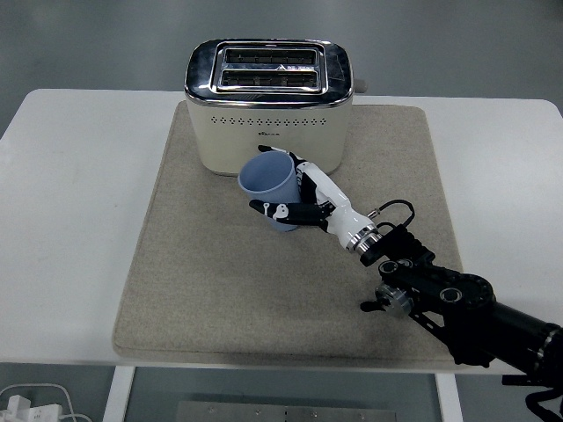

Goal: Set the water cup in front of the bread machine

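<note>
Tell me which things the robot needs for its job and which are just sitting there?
Needed: blue cup, held in the right hand; cream toaster, where the cup goes in front.

Just there: beige mat; white table; white cable below the table.

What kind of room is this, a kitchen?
Probably a robot test room set up like a kitchen, not a real one. A toaster sits on a beige mat on a plain white table, over a bare grey floor, and the robot's right hand holds a blue cup.
</note>
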`<action>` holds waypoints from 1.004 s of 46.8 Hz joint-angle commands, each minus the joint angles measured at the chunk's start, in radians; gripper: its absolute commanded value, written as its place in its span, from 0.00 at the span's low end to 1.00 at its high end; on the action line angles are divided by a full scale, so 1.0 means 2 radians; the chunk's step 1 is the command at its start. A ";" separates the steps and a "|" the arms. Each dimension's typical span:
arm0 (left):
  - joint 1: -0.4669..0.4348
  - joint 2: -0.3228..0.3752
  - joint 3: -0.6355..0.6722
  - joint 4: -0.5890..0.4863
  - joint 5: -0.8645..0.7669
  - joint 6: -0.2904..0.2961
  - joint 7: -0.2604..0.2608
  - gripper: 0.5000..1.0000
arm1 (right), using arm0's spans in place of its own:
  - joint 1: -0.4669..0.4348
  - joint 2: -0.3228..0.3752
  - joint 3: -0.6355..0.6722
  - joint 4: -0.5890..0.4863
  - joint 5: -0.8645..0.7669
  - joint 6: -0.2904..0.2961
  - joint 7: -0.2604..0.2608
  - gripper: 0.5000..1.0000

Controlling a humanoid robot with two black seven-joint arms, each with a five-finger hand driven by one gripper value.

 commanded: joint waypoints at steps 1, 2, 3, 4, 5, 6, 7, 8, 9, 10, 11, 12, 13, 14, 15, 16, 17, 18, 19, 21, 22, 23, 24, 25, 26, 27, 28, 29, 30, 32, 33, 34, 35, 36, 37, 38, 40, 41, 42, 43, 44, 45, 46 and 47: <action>0.000 0.000 0.000 0.000 -0.001 0.000 0.000 1.00 | -0.002 0.000 0.001 0.000 0.000 0.000 0.000 0.79; 0.000 0.000 0.000 0.000 0.000 0.000 0.000 1.00 | -0.003 0.000 0.001 0.000 0.000 0.000 0.000 0.79; 0.000 0.000 0.000 0.000 0.000 0.000 0.000 1.00 | -0.004 0.000 0.001 0.000 0.000 0.000 0.000 0.79; 0.000 0.000 0.000 0.000 0.000 0.000 0.000 1.00 | -0.004 0.000 0.001 0.000 0.000 0.000 0.000 0.79; 0.000 0.000 0.000 0.000 -0.001 0.000 0.000 1.00 | -0.004 0.000 0.002 0.000 0.000 0.000 0.000 0.79; 0.000 0.000 0.000 0.000 0.000 0.000 0.000 1.00 | -0.004 0.000 0.002 0.000 0.000 0.000 0.000 0.79; 0.000 0.000 0.000 0.000 0.000 0.000 0.000 1.00 | -0.004 0.000 0.002 0.000 0.000 0.000 0.000 0.79; 0.000 0.000 0.000 0.000 0.000 0.000 0.000 1.00 | -0.004 0.000 0.002 0.000 0.000 0.000 0.000 0.79; 0.000 0.000 0.000 0.000 0.000 0.000 0.000 1.00 | -0.004 0.000 0.002 0.000 0.000 0.000 0.000 0.79; 0.000 0.000 0.000 0.000 0.000 0.000 0.000 1.00 | -0.004 0.000 0.002 0.000 0.000 0.000 0.000 0.79; 0.000 0.000 0.000 0.000 0.000 0.000 0.000 1.00 | -0.004 0.000 0.003 0.000 0.000 0.000 0.000 0.79; 0.000 0.000 0.000 0.000 -0.001 0.000 0.000 1.00 | -0.004 0.000 0.003 0.001 0.000 0.000 0.000 0.79; 0.000 0.000 0.000 0.000 0.000 0.000 0.000 1.00 | -0.004 0.000 0.004 0.002 0.000 0.000 0.000 0.79; 0.000 0.000 0.000 0.000 0.000 0.000 0.000 1.00 | -0.004 0.000 0.004 0.003 0.000 0.000 0.000 0.79; 0.000 0.000 0.000 0.000 0.000 0.000 0.000 1.00 | -0.004 0.000 0.004 0.004 0.000 0.000 0.000 0.79; 0.000 0.000 0.000 0.000 0.000 0.000 0.000 1.00 | -0.003 0.000 0.004 0.005 0.000 0.000 0.000 0.79; 0.001 0.000 0.000 0.001 -0.001 0.000 0.000 1.00 | -0.003 0.000 0.004 0.006 0.000 0.000 0.000 0.79; 0.000 0.000 0.000 0.001 -0.001 0.000 0.000 1.00 | -0.003 0.000 0.005 0.006 0.000 0.000 0.000 0.79; 0.000 0.000 0.000 0.001 -0.001 0.000 0.000 1.00 | -0.003 0.000 0.005 0.007 0.000 0.000 0.000 0.79; 0.000 0.000 0.000 0.001 -0.001 0.000 0.000 1.00 | -0.003 0.000 0.005 0.007 0.001 0.002 0.000 0.79; 0.000 0.000 0.000 0.000 -0.001 0.000 0.000 1.00 | -0.003 0.000 0.005 0.007 0.002 0.002 0.000 0.79; 0.001 0.000 0.000 0.001 -0.001 0.000 0.000 1.00 | -0.003 0.000 0.005 0.008 0.003 0.002 0.000 0.79; 0.000 0.000 0.000 0.000 -0.001 0.000 0.000 1.00 | -0.004 0.000 0.004 0.009 0.003 0.002 0.000 0.79; 0.000 0.000 0.000 0.001 -0.001 0.000 0.000 1.00 | -0.004 0.000 0.005 0.010 0.004 0.002 0.000 0.79; 0.000 0.000 0.000 0.000 0.000 0.000 0.000 1.00 | -0.004 0.000 0.005 0.011 0.004 0.002 0.000 0.79; 0.000 0.000 0.000 0.000 0.000 0.000 0.000 1.00 | -0.004 0.000 0.005 0.013 0.004 0.002 0.000 0.79; 0.000 0.000 0.000 0.000 0.000 0.000 0.000 1.00 | -0.004 0.000 0.005 0.014 0.004 0.002 0.000 0.79; 0.000 0.000 0.000 0.000 0.000 0.000 0.000 1.00 | -0.004 0.000 0.005 0.015 0.004 0.002 0.000 0.79; 0.000 0.000 0.000 0.000 0.000 0.000 0.000 1.00 | -0.005 0.000 0.005 0.016 0.004 0.002 0.000 0.79; 0.000 0.000 0.000 0.000 0.000 0.000 0.000 1.00 | -0.005 0.000 0.005 0.016 0.004 0.003 0.000 0.79; 0.000 0.000 0.000 0.000 0.000 0.000 0.000 1.00 | -0.005 0.000 0.005 0.016 0.004 0.003 0.000 0.79; 0.000 0.000 0.000 0.000 0.000 0.000 0.000 1.00 | -0.005 0.000 0.005 0.016 0.004 0.003 0.000 0.79; 0.000 0.000 0.000 0.000 0.000 0.000 0.000 1.00 | -0.007 0.000 0.005 0.016 0.004 0.003 0.000 0.79; 0.000 0.000 0.000 0.000 0.000 0.000 0.000 1.00 | -0.009 0.000 0.005 0.016 0.004 0.003 0.000 0.79; 0.000 0.000 0.000 0.000 0.000 0.000 0.000 1.00 | -0.009 0.000 0.005 0.016 0.004 0.004 0.000 0.79; 0.000 0.000 0.000 0.000 0.000 0.000 0.000 1.00 | -0.009 0.000 0.005 0.017 0.004 0.004 0.000 0.79; 0.000 0.000 0.000 0.000 -0.001 0.000 0.000 1.00 | -0.009 0.000 0.005 0.017 0.004 0.004 0.000 0.79; 0.000 0.000 0.000 0.001 -0.001 0.000 0.000 1.00 | -0.009 0.000 0.005 0.017 0.004 0.004 0.000 0.79; 0.000 0.000 0.000 0.001 -0.001 0.000 0.000 1.00 | -0.009 0.000 0.005 0.017 0.004 0.004 0.000 0.79; 0.000 0.000 0.000 0.001 -0.001 0.000 0.000 1.00 | -0.009 0.000 0.005 0.017 0.004 0.004 0.000 0.79; 0.001 0.000 -0.001 0.001 -0.001 0.000 0.000 1.00 | -0.009 0.000 0.005 0.017 0.004 0.004 0.000 0.79; 0.000 0.000 0.000 0.001 -0.001 0.000 0.000 1.00 | -0.009 0.000 0.005 0.017 0.004 0.005 0.000 0.79; 0.000 0.000 0.000 0.001 -0.001 0.000 0.000 1.00 | -0.009 0.000 0.005 0.017 0.004 0.005 0.000 0.79; 0.000 0.000 0.000 0.001 -0.001 0.000 0.000 1.00 | -0.009 0.000 0.005 0.017 0.004 0.005 0.000 0.79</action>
